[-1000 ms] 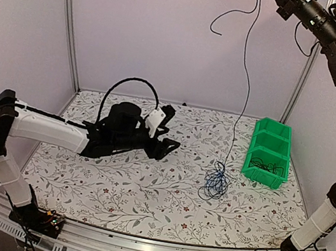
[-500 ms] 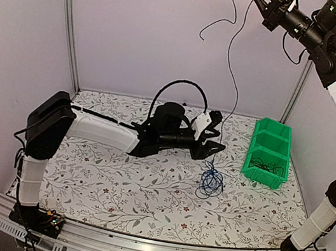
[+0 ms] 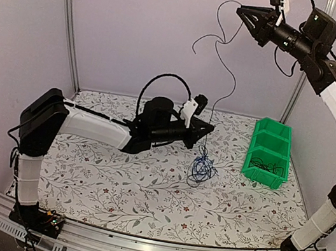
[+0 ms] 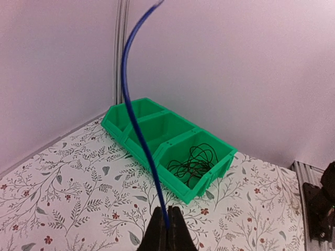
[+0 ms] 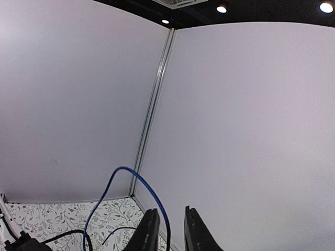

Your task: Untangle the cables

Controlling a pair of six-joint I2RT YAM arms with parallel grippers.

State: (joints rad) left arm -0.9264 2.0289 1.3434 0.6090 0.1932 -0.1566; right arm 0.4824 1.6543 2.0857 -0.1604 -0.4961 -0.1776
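Blue cable [image 4: 137,130] between left jaws

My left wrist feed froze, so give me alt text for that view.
The left gripper is shut on a blue cable that rises and curves out the top. Behind, a green bin holds black cables in its nearest compartment.

You can't tell whether the right gripper [image 5: 171,210] pinches the thin bright-blue cable [image 5: 123,168] — it drops past the bottom edge.
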